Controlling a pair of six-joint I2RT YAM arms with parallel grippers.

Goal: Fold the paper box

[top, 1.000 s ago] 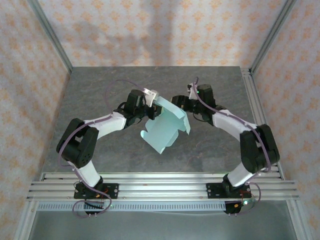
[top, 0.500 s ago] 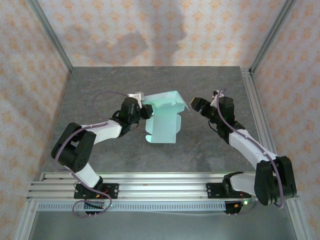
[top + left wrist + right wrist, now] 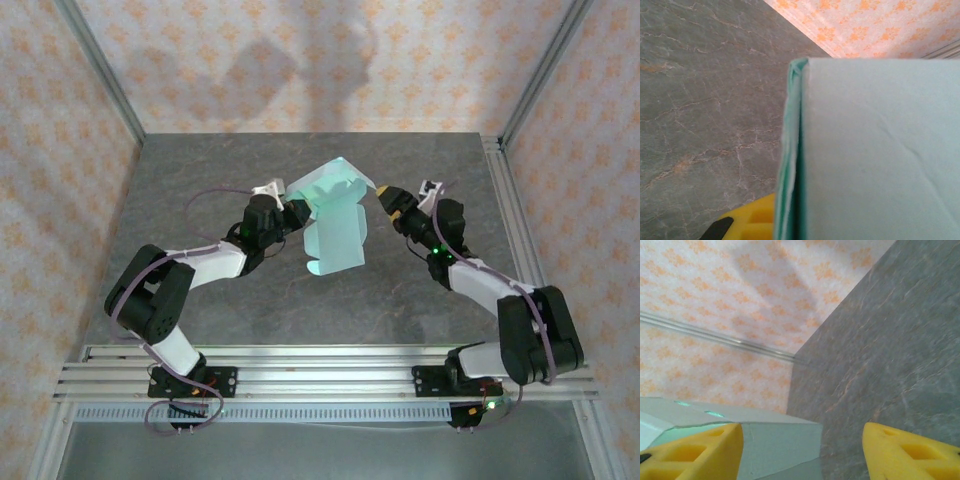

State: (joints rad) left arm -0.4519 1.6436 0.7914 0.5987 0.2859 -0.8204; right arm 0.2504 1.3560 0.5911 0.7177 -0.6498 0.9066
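Top external: paper box [image 3: 335, 228] held above the middle of the surface [image 3: 200, 170] | left tool [image 3: 293, 211] pinched on its left edge | right tool [image 3: 385, 196] wide, at its far right corner | risk: a push from the right may bend the thin card or make it slip.

White-and-black jointed arms [image 3: 205, 262] carry looping purple cables [image 3: 215, 192] and yellow gripper fingers [image 3: 905, 450].
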